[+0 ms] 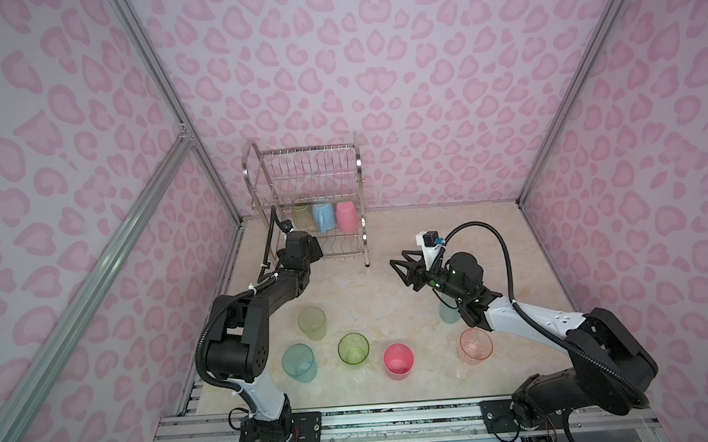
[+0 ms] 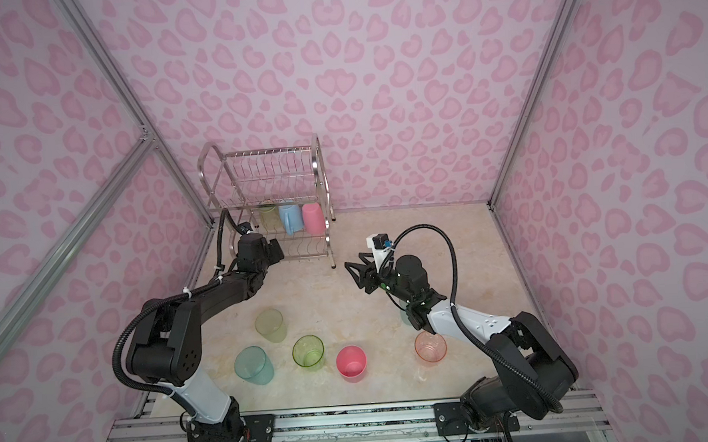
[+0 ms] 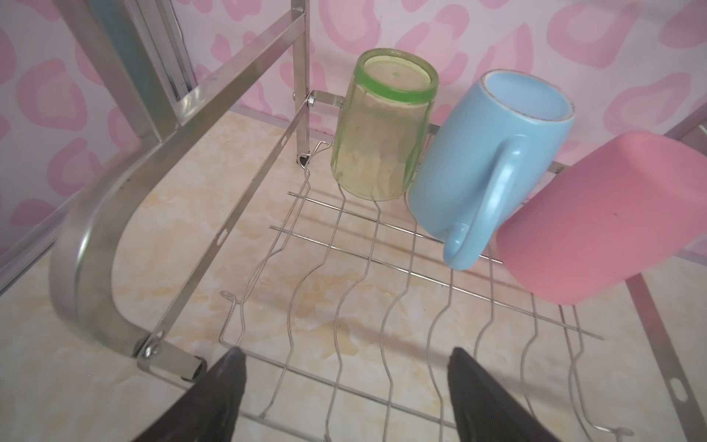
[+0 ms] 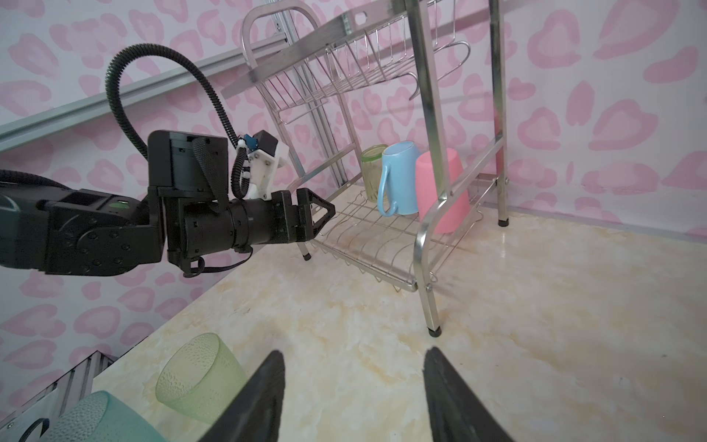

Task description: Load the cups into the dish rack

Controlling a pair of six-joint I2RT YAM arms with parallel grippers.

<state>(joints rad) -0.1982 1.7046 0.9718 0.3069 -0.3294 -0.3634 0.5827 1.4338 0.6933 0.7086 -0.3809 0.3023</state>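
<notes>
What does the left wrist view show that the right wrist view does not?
Left wrist only: the left gripper from inside, jaws apart, empty. Right wrist only: the upper tier of the dish rack, a green tumbler and teal tumbler on the table, the right gripper open. Both: green cup, light-blue mug, pink cup on the lower shelf.

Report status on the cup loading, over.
Left gripper open, empty, at dish rack lower shelf. Right gripper open, empty. Green cup, blue mug, pink cup racked; six more on table. Teal cup partly hidden by right arm.
</notes>
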